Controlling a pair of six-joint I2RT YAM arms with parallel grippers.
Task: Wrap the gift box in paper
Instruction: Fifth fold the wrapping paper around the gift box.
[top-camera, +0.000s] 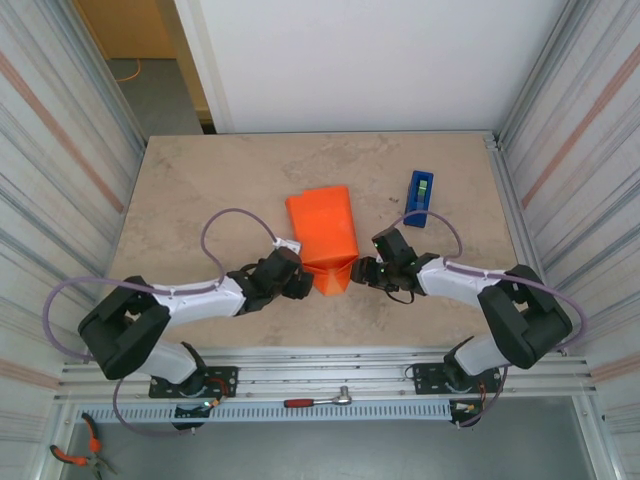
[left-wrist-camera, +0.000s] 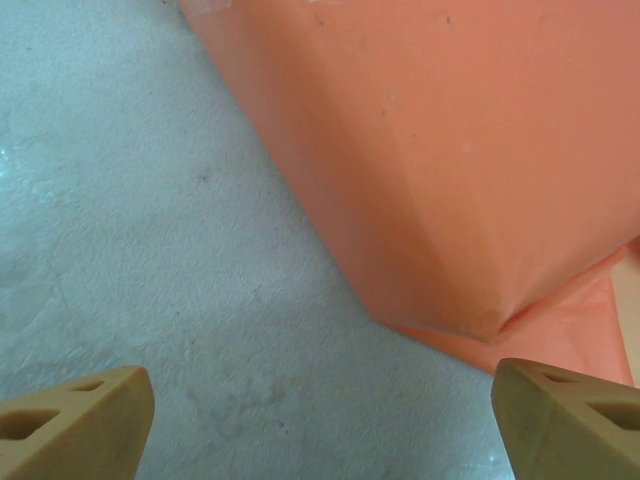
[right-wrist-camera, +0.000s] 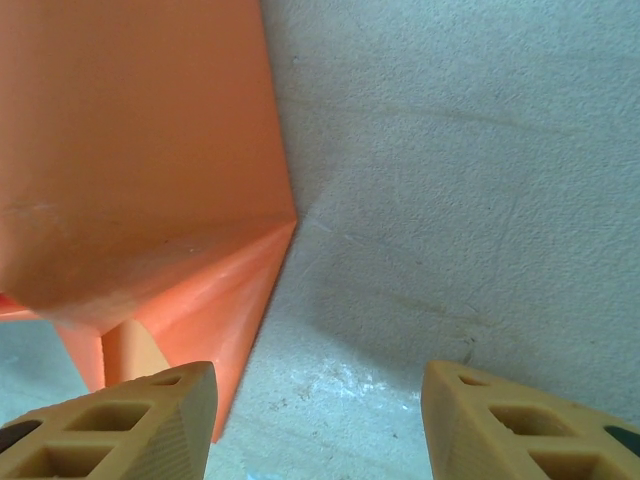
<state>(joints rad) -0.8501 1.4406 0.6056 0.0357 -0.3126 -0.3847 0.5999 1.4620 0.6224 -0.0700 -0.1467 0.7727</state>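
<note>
The orange paper (top-camera: 322, 230) lies folded around the gift box at the table's middle, so the box's own surface is hidden. The paper's near end narrows into a folded flap (top-camera: 332, 278). My left gripper (top-camera: 297, 284) sits low at the flap's left side, open, with bare tabletop between its fingers (left-wrist-camera: 80, 425); the wrapped corner (left-wrist-camera: 450, 160) lies just ahead of it. My right gripper (top-camera: 360, 271) is at the flap's right side, also open. Its left finger (right-wrist-camera: 120, 425) is close to the folded paper edge (right-wrist-camera: 215, 300), and nothing is held.
A blue tape dispenser (top-camera: 420, 197) stands on the beige marbled table (top-camera: 200, 190), to the right of the package and behind my right arm. Metal walls close in both sides. A ratchet (top-camera: 322, 400) and pliers (top-camera: 80, 452) lie below the table's near edge.
</note>
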